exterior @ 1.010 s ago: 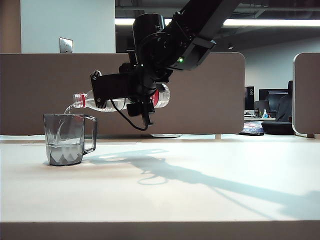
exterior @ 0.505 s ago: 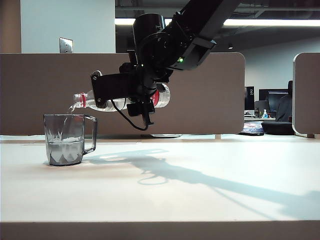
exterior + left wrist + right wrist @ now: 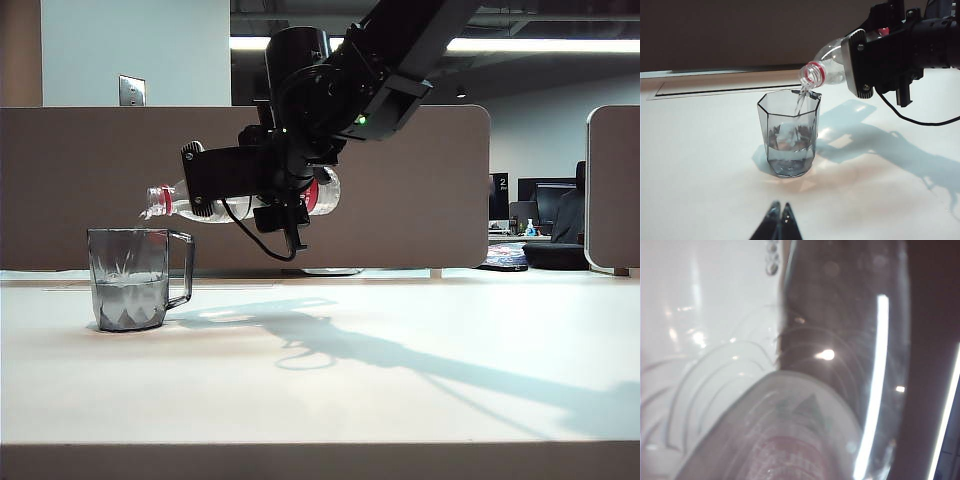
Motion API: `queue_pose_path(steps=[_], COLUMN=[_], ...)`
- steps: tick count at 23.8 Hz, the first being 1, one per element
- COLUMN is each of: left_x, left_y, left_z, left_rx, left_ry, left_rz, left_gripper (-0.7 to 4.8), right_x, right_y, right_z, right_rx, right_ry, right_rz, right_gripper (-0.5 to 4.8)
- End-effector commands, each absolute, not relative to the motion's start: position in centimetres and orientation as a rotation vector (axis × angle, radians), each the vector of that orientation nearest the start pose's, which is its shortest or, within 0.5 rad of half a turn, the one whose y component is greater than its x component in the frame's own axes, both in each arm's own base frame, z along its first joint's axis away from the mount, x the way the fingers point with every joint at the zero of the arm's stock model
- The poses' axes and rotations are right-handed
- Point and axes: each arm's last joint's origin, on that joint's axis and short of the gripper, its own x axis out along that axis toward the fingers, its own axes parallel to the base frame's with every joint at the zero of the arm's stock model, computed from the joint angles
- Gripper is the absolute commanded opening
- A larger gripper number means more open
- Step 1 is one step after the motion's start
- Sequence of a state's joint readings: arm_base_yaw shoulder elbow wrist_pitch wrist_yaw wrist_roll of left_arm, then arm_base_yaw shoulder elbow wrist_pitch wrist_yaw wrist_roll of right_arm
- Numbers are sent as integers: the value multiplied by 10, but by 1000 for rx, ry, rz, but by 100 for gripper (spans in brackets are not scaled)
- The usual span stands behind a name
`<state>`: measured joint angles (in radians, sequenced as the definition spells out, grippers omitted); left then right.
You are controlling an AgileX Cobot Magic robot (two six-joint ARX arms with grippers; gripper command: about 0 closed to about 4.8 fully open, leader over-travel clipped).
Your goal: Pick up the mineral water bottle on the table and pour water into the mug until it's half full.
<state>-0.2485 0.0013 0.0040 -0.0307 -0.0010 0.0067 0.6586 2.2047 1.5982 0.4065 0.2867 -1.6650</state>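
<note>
Overhead, the right gripper (image 3: 225, 175) pinched the tall clear plastic mineral water bottle (image 3: 200, 204) across its body, long axis near level, red-ringed mouth over the rim of the smoky grey faceted mug (image 3: 131, 279) on the white table (image 3: 400, 400). Water (image 3: 800, 104) streamed in. The left gripper (image 3: 779, 222), fingers pressed together, sat low near the mug.
</note>
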Motion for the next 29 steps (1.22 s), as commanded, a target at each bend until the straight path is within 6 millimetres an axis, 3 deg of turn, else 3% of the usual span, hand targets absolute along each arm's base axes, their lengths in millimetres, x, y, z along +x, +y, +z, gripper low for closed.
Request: queue_pose_path(steps=[1, 17, 29], left_x=[94, 94, 94], left_y=[-24, -24, -24], left_z=[164, 164, 164], left_rx=[9, 9, 9], left_ry=[15, 15, 15], left_rz=[-248, -248, -248], left_gripper=[-5, -5, -5], right_x=[404, 403, 402], right_y=[304, 305, 305], right_z=[221, 219, 217], right_rx=[-1697, -1593, -1346], right_ry=[-224, -185, -84], right_rz=[384, 399, 381], right_gripper=[272, 273, 273])
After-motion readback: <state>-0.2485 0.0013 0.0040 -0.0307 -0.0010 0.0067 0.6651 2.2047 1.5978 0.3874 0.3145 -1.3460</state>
